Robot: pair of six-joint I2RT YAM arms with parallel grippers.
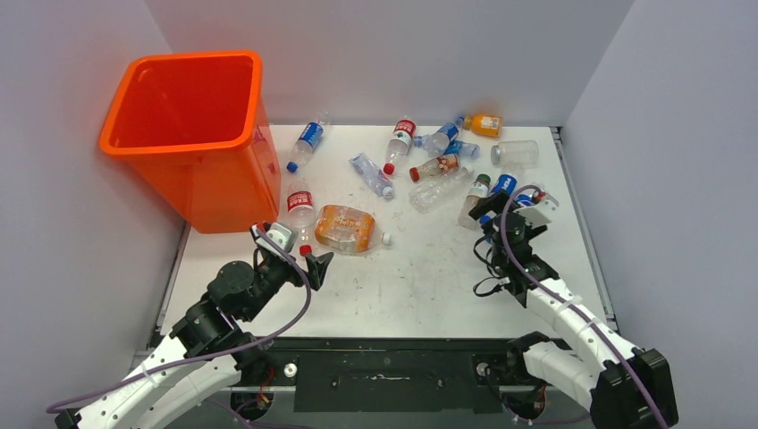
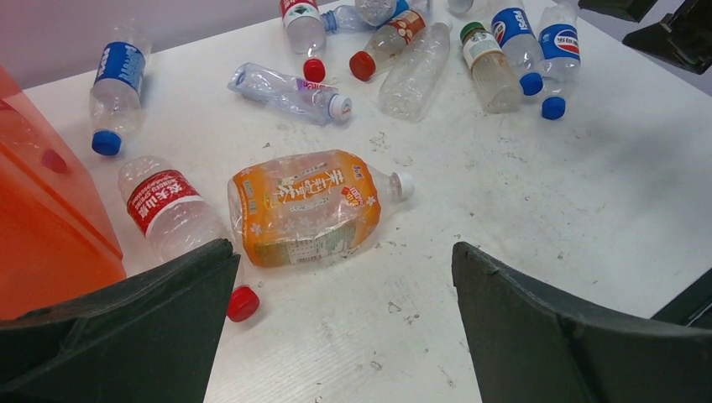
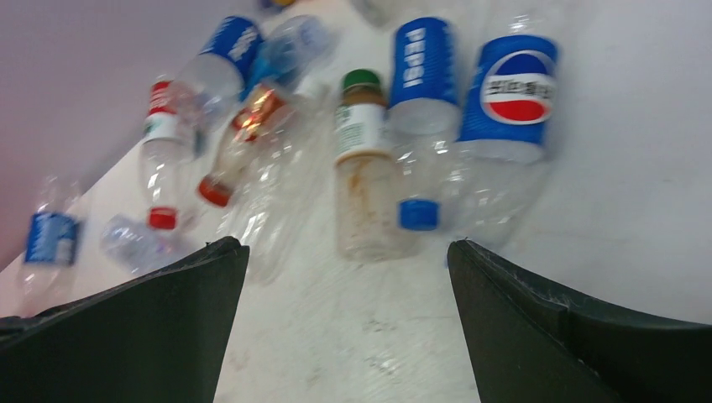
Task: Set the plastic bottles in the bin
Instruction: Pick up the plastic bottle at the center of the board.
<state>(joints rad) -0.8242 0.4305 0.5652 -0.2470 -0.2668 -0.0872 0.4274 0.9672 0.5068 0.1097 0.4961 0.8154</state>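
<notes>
The tall orange bin [image 1: 228, 183] stands at the table's far left corner. Several plastic bottles lie on the white table. A flattened orange-labelled bottle [image 1: 349, 228] [image 2: 306, 206] and a red-labelled bottle [image 1: 301, 210] [image 2: 168, 206] lie just ahead of my left gripper [image 1: 313, 264] [image 2: 340, 252], which is open and empty. My right gripper [image 1: 505, 214] [image 3: 346, 245] is open and empty too. It hangs just short of a green-capped bottle [image 3: 363, 159] and two Pepsi bottles [image 3: 424, 84] [image 3: 512, 92]. The right wrist view is blurred.
More bottles are strewn along the back: a blue-labelled one [image 1: 307, 143] near the bin, an orange-tinted one [image 1: 485, 123], a clear jar-like one [image 1: 516, 152]. Grey walls close in the table on three sides. A black rail [image 1: 384, 371] runs along the near edge.
</notes>
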